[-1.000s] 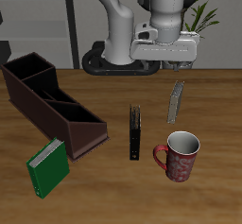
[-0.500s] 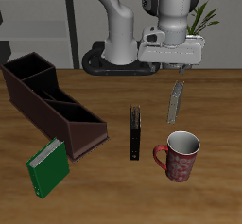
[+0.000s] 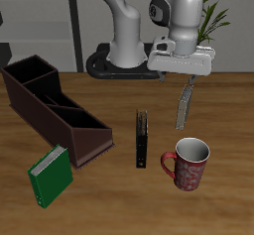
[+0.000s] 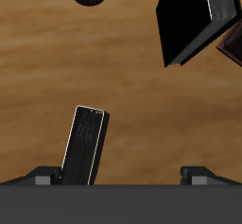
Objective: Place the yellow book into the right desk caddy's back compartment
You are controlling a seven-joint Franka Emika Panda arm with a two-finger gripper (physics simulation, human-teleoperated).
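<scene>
The yellow book (image 3: 185, 108) stands on edge on the table, greyish and slightly tilted; in the wrist view (image 4: 87, 145) it looks dark with a pale edge. My gripper (image 3: 183, 77) hangs open and empty just above it, its fingertips (image 4: 43, 174) spread wide, with the book nearer one finger. The right desk caddy (image 3: 55, 110) is a long dark brown box far across the table; only its corner (image 4: 233, 44) shows in the wrist view. Its back compartment (image 3: 30, 74) is the end cell farthest from the table's front edge.
A black book (image 3: 143, 140) stands on edge between the yellow book and the caddy, also in the wrist view (image 4: 194, 20). A red mug (image 3: 189, 163) stands nearer the front edge. A green book (image 3: 50, 175) leans by the caddy's near end.
My gripper has moved toward the table's front and lower, arriving above the yellow book. Nothing on the table has moved.
</scene>
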